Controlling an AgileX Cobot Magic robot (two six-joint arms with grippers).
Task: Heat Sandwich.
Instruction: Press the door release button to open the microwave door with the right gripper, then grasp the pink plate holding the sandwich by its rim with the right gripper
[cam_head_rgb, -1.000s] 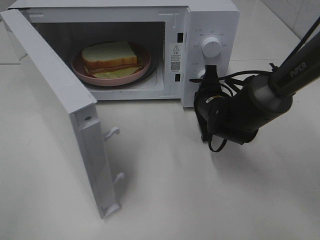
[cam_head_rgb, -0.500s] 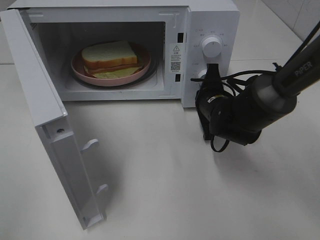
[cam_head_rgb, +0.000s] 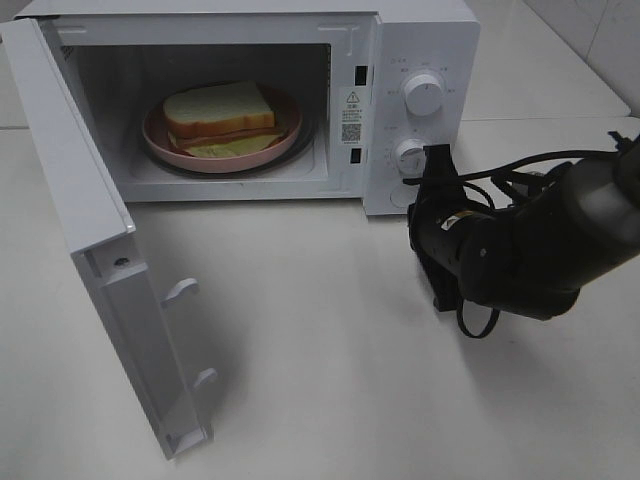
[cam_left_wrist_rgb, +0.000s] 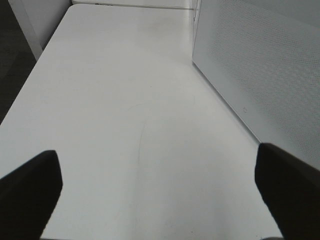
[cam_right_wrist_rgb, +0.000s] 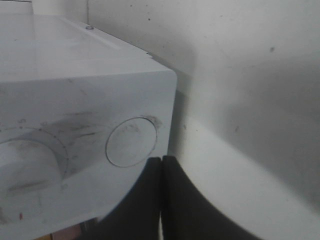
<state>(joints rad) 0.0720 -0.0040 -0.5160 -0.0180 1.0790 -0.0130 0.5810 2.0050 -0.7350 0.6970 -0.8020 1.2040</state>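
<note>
The right gripper (cam_head_rgb: 437, 160), fingers pressed together, sits just beside the microwave's lower knob (cam_head_rgb: 409, 154). At its ten o'clock, the sandwich (cam_head_rgb: 222, 112) rests on a pink plate (cam_head_rgb: 155, 135) inside the microwave (cam_head_rgb: 420, 40), whose door (cam_head_rgb: 100, 230) stands open. The left gripper (cam_left_wrist_rgb: 157, 152) gapes wide over the matte white tabletop (cam_head_rgb: 330, 340). Pale tiles (cam_head_rgb: 600, 30) show at one o'clock.

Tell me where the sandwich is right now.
In the high view the sandwich is at the upper left, lying on the pink plate inside the microwave, whose door stands open on the left.
</note>
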